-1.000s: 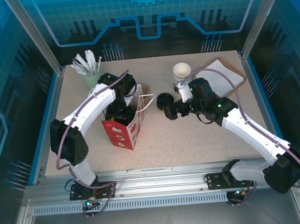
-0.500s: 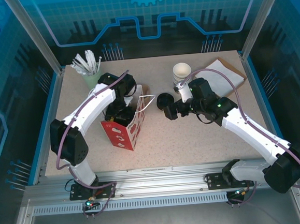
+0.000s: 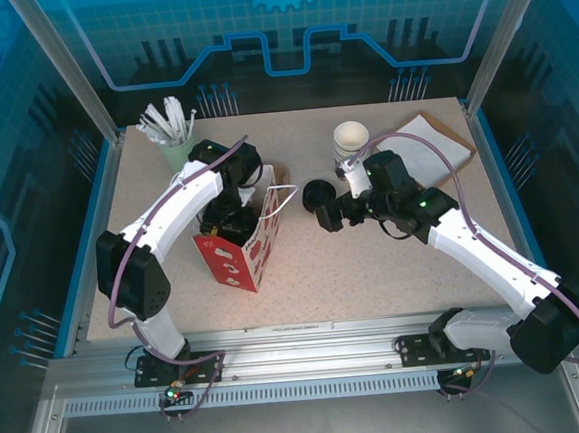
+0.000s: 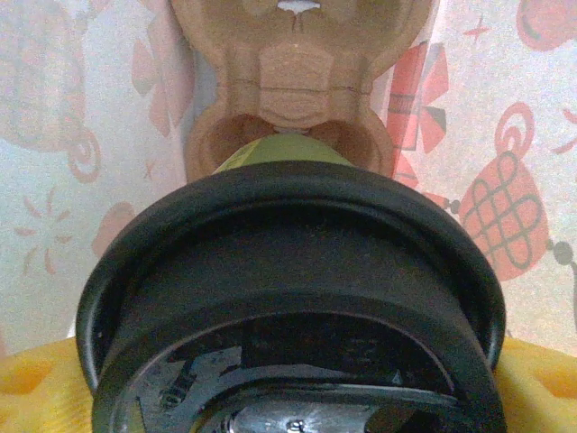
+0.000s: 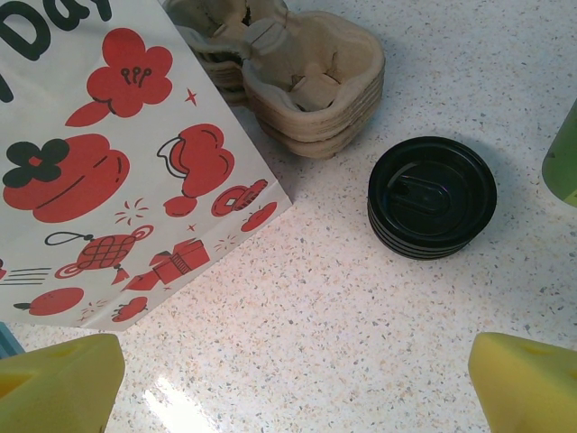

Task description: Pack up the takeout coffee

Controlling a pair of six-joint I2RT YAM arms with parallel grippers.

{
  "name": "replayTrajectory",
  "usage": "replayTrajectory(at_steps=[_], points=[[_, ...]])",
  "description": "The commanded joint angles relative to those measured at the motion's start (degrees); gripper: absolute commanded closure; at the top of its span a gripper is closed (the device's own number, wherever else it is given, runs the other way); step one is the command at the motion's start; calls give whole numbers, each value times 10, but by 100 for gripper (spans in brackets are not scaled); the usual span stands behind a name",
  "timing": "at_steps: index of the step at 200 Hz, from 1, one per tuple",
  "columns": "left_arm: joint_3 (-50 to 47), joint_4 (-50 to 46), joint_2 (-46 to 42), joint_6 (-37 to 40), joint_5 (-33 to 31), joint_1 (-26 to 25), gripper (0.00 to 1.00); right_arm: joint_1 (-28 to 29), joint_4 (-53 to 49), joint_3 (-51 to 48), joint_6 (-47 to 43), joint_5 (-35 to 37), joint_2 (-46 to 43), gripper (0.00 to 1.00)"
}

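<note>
The left tool (image 4: 287,374) is clenched on the takeout coffee (image 4: 288,262), a small olive-green paper cup under a round black plastic lid. The cup sits inside the white, red-printed paper bag (image 3: 240,255), at a brown pulp carrier (image 4: 293,72). Judging by this, only seating and release are not yet done. The right tool (image 5: 296,374) hangs released over the surface (image 5: 315,298), near stacked black lids (image 5: 432,197).

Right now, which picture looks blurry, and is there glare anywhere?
Left wrist view: the round black plastic lid on the olive-green paper cup sits so close it looks soft, with reflections on its gloss. Right wrist view: sharp, with a white glare patch on the speckled tabletop near the bottom edge. Top external view: evenly lit.
</note>
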Motion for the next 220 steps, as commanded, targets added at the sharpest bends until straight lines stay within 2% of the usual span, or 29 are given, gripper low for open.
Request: replayTrajectory(at_steps=[1,220], points=[[12,-16,2,12,-5,4,52,11,5,-2,-8,10,2,0],[6,-5,5,16,-8,4,53,12,5,-1,-8,11,4,0]])
